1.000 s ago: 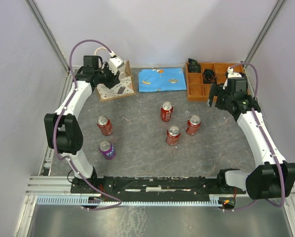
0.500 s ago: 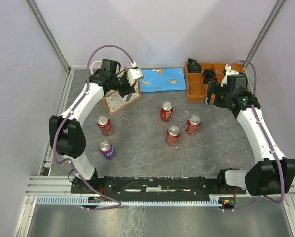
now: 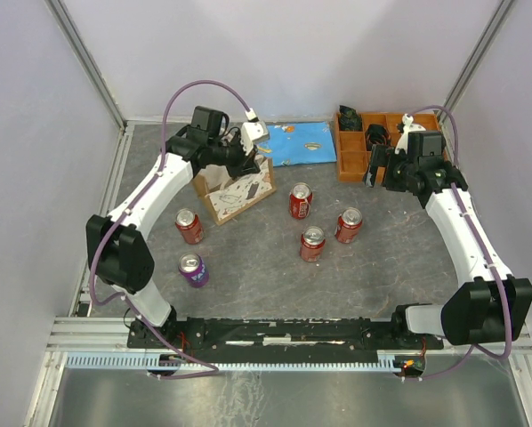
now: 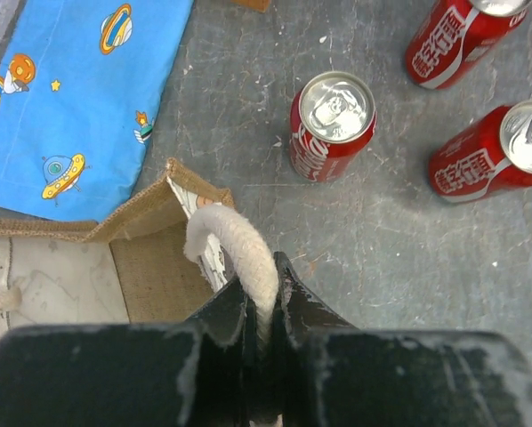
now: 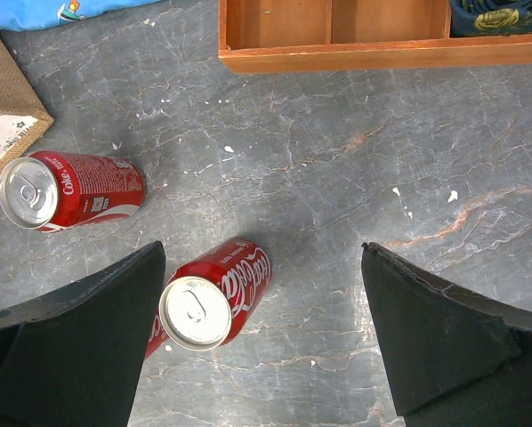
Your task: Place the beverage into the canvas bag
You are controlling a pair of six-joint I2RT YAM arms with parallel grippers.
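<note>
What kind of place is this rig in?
Probably a robot-manipulation test cell, not a home or shop: plain pale walls boxing in a grey tabletop, aluminium framing at the near edge, and staged props like soda cans and a canvas bag.

A blue cloth printed with planets and small rockets (image 3: 306,142) lies flat at the far edge of the grey marbled tabletop (image 3: 257,267). Just beside it, to the right, sits an orange-brown wooden tray with compartments (image 3: 341,149); dark, tangled items (image 3: 375,135) fill two far compartments.
</note>
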